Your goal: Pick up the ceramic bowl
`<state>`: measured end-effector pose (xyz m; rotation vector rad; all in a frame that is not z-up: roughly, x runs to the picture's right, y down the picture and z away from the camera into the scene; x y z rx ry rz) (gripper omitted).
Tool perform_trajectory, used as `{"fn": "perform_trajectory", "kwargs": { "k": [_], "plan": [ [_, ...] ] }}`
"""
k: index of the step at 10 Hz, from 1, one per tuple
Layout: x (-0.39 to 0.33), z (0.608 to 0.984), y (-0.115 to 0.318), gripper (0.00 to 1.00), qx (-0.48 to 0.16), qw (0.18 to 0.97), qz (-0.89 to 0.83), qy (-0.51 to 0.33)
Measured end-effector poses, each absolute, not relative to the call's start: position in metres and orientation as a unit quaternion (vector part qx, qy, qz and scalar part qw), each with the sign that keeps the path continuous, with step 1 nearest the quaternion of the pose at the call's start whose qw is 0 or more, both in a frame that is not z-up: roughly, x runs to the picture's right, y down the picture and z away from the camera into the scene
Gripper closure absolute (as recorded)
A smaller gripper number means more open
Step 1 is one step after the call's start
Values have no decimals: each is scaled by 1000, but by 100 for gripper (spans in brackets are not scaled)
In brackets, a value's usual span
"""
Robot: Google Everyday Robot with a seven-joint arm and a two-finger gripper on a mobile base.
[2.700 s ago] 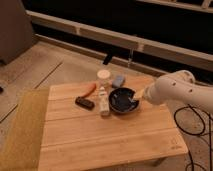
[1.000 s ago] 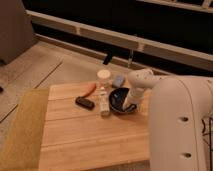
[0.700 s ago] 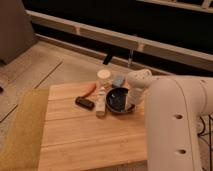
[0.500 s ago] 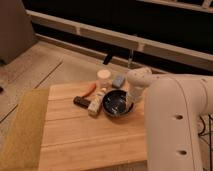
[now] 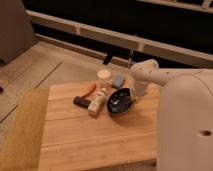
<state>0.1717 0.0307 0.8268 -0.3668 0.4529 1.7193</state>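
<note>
Gripping the right rim of the one ceramic bowl [image 5: 120, 102], the gripper [image 5: 134, 95] has it tilted on the wooden table [image 5: 90, 137]. Just left lies one pale bottle [image 5: 96, 102], then one dark tool [image 5: 82, 101]; behind stand one pale cup [image 5: 104, 75] and one blue block [image 5: 118, 81]. The arm [image 5: 172, 100] hides the table's right edge.

A small white bottle [image 5: 96, 102] is lying on the wooden desk [image 5: 85, 140]. Just behind it an orange object [image 5: 90, 88] is resting, and a dark, blocky item [image 5: 80, 101] is sitting at its left. Farther behind the bottle a pale round cup [image 5: 103, 74] is standing, with a blue block [image 5: 118, 80] beside it. The claw [image 5: 134, 95] is hanging to the bottle's right.
</note>
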Motion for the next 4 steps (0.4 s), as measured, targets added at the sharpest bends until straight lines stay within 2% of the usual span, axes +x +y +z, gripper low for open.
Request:
{"fn": "perform_trajectory", "kwargs": {
  "k": [2, 4],
  "plan": [
    [147, 789, -10, 100, -128, 647, 738, 142],
    [136, 766, -27, 100, -112, 661, 732, 120]
  ]
}}
